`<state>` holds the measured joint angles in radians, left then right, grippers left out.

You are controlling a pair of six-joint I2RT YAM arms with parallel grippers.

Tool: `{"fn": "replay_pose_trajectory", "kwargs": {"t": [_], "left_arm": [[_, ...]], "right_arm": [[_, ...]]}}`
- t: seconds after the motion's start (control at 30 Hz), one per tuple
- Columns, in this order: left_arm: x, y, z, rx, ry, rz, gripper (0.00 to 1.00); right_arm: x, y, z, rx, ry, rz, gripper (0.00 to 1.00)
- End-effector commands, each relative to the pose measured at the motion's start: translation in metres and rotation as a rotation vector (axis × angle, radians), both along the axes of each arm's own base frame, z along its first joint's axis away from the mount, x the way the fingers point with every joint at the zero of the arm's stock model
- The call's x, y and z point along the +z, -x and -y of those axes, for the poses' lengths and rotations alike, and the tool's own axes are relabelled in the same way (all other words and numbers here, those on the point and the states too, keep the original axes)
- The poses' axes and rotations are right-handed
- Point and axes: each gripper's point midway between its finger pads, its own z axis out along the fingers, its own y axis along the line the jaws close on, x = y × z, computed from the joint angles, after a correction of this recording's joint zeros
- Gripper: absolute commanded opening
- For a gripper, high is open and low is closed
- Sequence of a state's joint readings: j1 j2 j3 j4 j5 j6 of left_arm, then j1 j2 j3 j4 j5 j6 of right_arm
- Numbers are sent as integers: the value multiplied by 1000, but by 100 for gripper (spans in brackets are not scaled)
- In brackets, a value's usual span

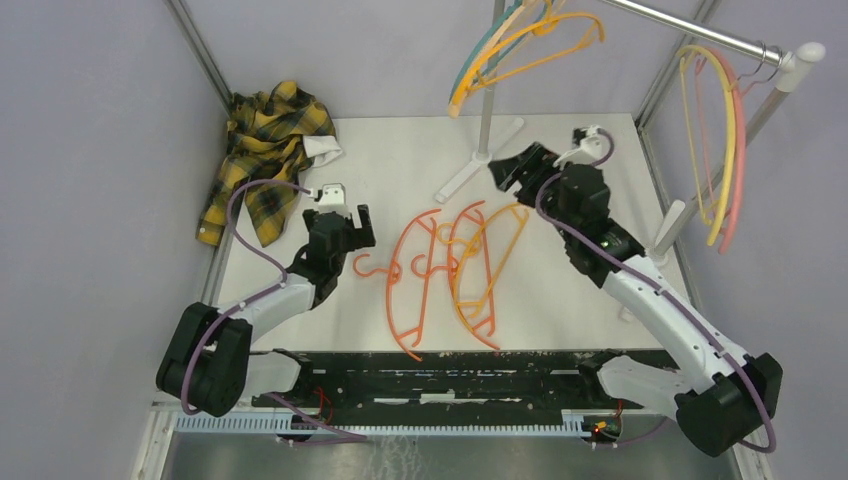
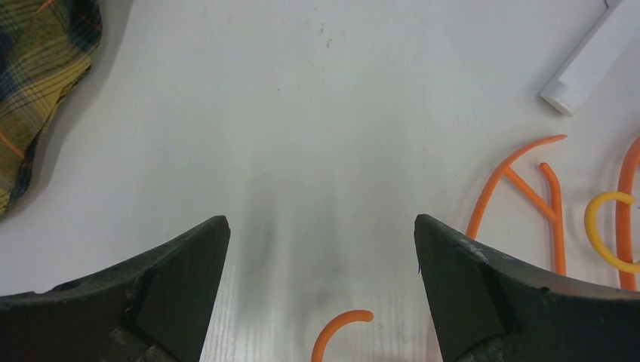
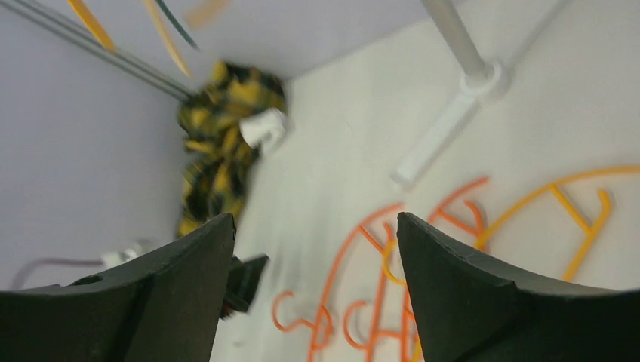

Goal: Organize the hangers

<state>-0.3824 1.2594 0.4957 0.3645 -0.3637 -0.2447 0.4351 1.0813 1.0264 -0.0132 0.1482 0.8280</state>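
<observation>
Three hangers lie side by side on the white table: an orange one (image 1: 393, 280) with its hook (image 1: 366, 270) at the left, a second orange one (image 1: 450, 265), and a yellow-orange one (image 1: 520, 215). My left gripper (image 1: 352, 222) is open and low over the table, just beyond the left hanger's hook. The tip of that hook (image 2: 341, 328) shows between my left fingers (image 2: 321, 226). My right gripper (image 1: 515, 165) is open and empty, raised above the hangers' far ends (image 3: 315, 222). More hangers hang on the rail: orange, peach and teal (image 1: 520, 40), yellow and pink (image 1: 722, 140).
A yellow-black plaid shirt (image 1: 265, 150) lies heaped at the table's back left. The rack's silver pole (image 1: 487, 100) stands at the back centre on a white foot (image 1: 470, 170). The rail (image 1: 690, 30) runs overhead to the right. Grey walls close the sides.
</observation>
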Motion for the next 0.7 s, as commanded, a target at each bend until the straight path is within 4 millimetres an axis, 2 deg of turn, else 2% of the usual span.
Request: {"fn": "replay_pose_trajectory", "kwargs": {"t": [0.0, 0.17, 0.3, 0.53, 0.67], "left_arm": [[16, -9, 16, -95, -27, 64, 99], [14, -7, 38, -212, -21, 56, 99], [16, -2, 51, -269, -10, 70, 99], [11, -2, 48, -250, -15, 57, 99], [9, -3, 46, -239, -19, 49, 99]], "right_arm": [[-96, 19, -14, 40, 271, -194, 84], [-175, 42, -49, 169, 413, -353, 79], [-218, 51, -76, 240, 408, -423, 77], [-272, 60, -114, 321, 423, -522, 70], [-295, 65, -121, 331, 430, -570, 58]]}}
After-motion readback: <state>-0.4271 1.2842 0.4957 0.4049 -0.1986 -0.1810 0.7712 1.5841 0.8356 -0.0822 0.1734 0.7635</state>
